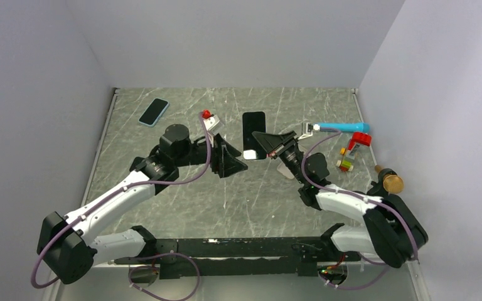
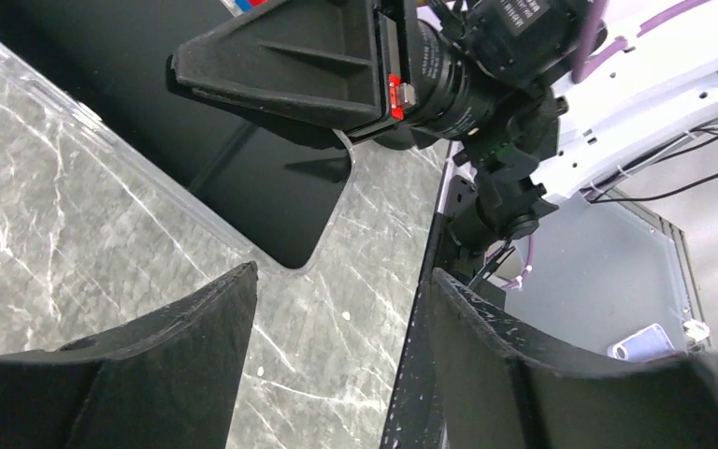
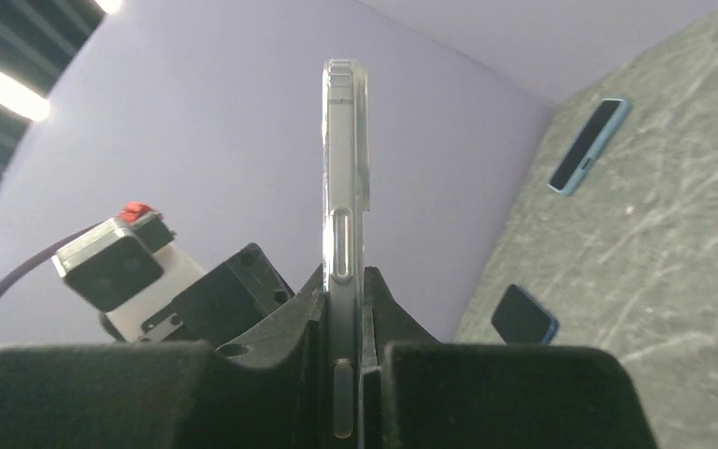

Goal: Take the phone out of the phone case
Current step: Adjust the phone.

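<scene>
top external, entries by size. table (image 1: 182, 207): grey marbled, with walls (image 1: 226, 37) left, far and right; bare stretch at near centre. phone (image 1: 254, 122) in clear phone case (image 3: 346, 112): far centre, screen up, near end pinched in the right gripper (image 1: 265, 141), jaws narrow on it. left gripper (image 1: 232, 162): just left of the phone, jaws wide, nothing between. blue phone (image 1: 154, 111): far left, well apart. right edge clutter: blue stick (image 1: 344, 127), brass knob (image 1: 390, 182), coloured blocks (image 1: 346, 165).
</scene>
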Robot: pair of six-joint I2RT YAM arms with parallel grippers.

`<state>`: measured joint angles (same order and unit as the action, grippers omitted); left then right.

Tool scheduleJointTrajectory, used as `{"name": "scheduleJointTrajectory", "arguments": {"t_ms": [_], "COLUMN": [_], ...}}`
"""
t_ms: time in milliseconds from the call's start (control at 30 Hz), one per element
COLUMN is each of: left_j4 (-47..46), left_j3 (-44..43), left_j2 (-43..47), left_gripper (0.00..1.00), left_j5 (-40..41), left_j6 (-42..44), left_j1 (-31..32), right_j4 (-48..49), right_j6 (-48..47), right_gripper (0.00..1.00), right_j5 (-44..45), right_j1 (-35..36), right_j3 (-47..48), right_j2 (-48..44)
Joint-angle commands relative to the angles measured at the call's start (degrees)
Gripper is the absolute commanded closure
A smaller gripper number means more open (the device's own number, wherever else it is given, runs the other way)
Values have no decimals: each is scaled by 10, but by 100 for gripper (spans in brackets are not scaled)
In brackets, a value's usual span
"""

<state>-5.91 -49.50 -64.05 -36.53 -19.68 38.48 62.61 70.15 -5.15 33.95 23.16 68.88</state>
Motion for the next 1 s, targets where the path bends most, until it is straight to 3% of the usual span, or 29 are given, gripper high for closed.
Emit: {"name": "scheduleJointTrajectory", "arguments": {"t_ms": [0,200,433,667,967], "left_j4": [-50,-117,-111,-107,-91], "left_j3": [-8,6,-8,-5,-6], "left_j2": [-11,-37,-72,-71,-75], "left_gripper": [36,50,58,61,55], "left_j5": [-36,-92,-126,-110,-97], "left_j6": [-41,-98,-116,-120,-122], "left_j1": [-15,-42,-47,-56,-60], "right_j4": [248,335,354,342,353], "right_j6": [56,90,88,72,55], "right_gripper": [100,100,100,100,100], "right_j5": [-32,-39,-29,-24,-12], "right_j1": [1,5,18,27,52], "right_j3": [13,27,43,42,53], "right_j2": [48,115,137,117,130]}}
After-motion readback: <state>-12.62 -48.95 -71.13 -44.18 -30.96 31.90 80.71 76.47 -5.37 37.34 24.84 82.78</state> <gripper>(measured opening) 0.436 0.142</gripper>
